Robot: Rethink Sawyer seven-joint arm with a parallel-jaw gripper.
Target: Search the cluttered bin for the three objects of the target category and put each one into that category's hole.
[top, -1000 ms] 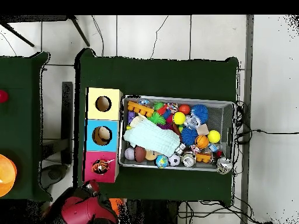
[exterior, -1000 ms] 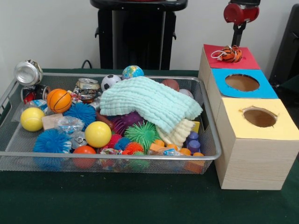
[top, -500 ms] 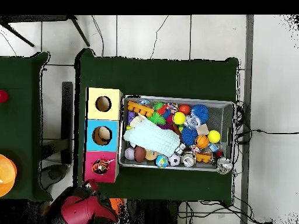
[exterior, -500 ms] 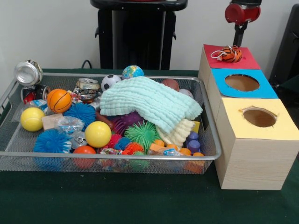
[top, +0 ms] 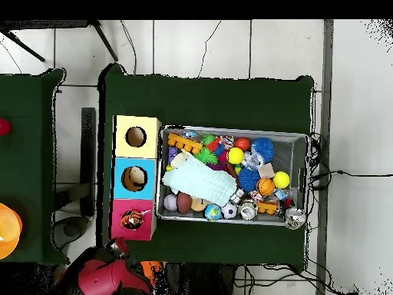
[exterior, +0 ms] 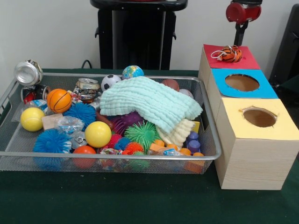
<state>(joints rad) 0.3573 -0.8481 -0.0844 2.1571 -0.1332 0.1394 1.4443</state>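
A wire bin (exterior: 212, 140) crowded with balls, spiky toys and crushed cans sits on the green worktop (exterior: 140, 200), a pale green cloth (exterior: 149, 103) draped over the pile. Beside it stands a wooden box with three coloured tops. A small tiger-striped toy (exterior: 230, 54) rests on the red top (exterior: 245, 60), over its hole; the blue top (exterior: 261, 88) and yellow top (exterior: 280, 128) show open holes. The red arm (exterior: 241, 13) hangs above the red end, its claw (exterior: 238, 38) closed.
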